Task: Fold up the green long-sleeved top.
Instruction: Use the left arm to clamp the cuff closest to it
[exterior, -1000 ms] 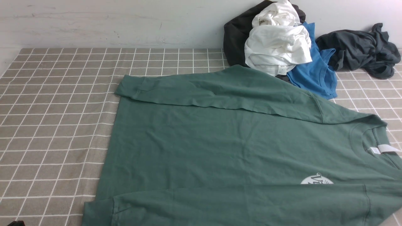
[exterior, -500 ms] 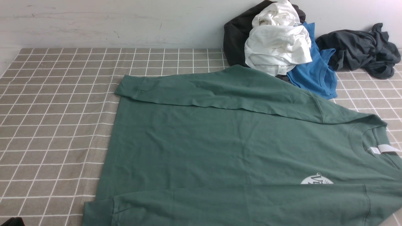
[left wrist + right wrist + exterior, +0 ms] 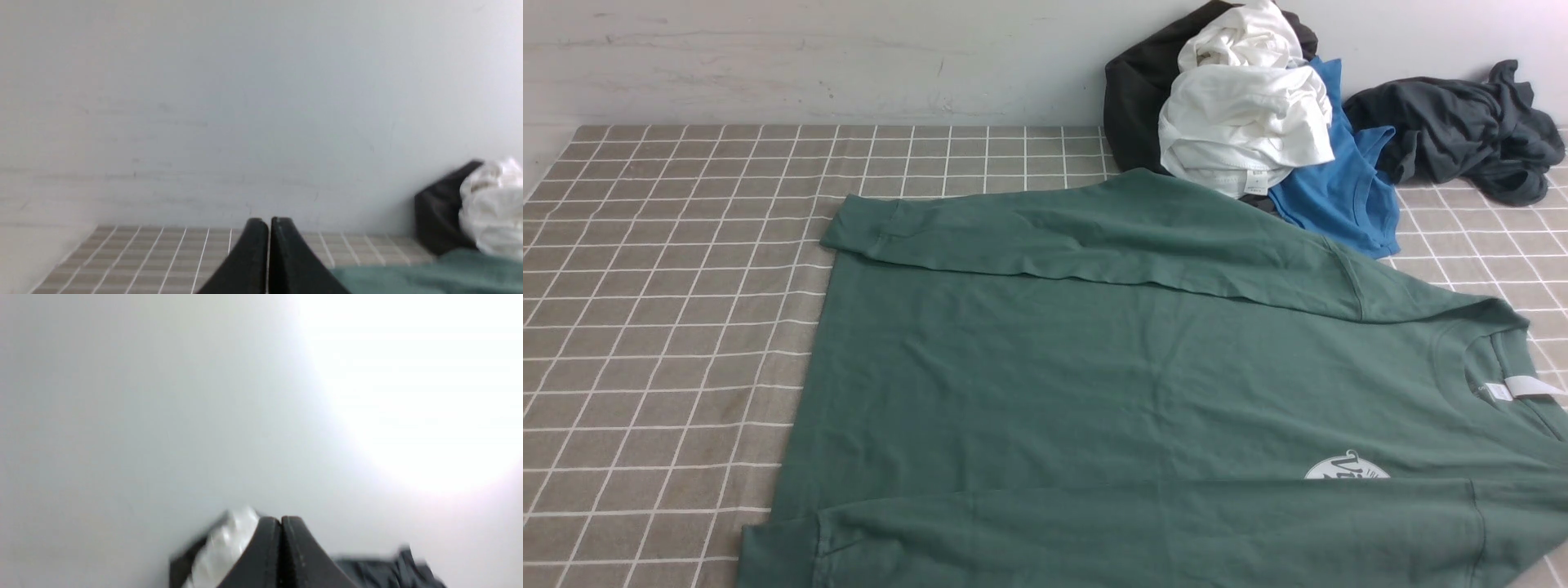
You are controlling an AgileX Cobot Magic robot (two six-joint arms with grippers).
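Note:
The green long-sleeved top [image 3: 1111, 384] lies flat across the checked tablecloth in the front view, neck with white label [image 3: 1515, 388] to the right, hem to the left. Its far sleeve [image 3: 1045, 237] is folded across the body, and its near sleeve [image 3: 1143, 531] lies along the front edge. A white round logo [image 3: 1346, 469] peeks out by the near sleeve. Neither arm shows in the front view. In the left wrist view my left gripper [image 3: 269, 223] is shut and empty, with a strip of the top [image 3: 429, 275] beside it. My right gripper [image 3: 280, 521] is shut and empty, raised facing the wall.
A heap of clothes sits at the back right against the wall: a white garment [image 3: 1241, 122] on a black one [image 3: 1139, 90], a bright blue T-shirt [image 3: 1339, 196], and a dark charcoal-grey garment [image 3: 1462, 131]. The checked tablecloth [image 3: 670, 310] lies bare on the left.
A dark part of the left arm at the bottom left corner of the front view has slipped out of sight. The top has not moved.

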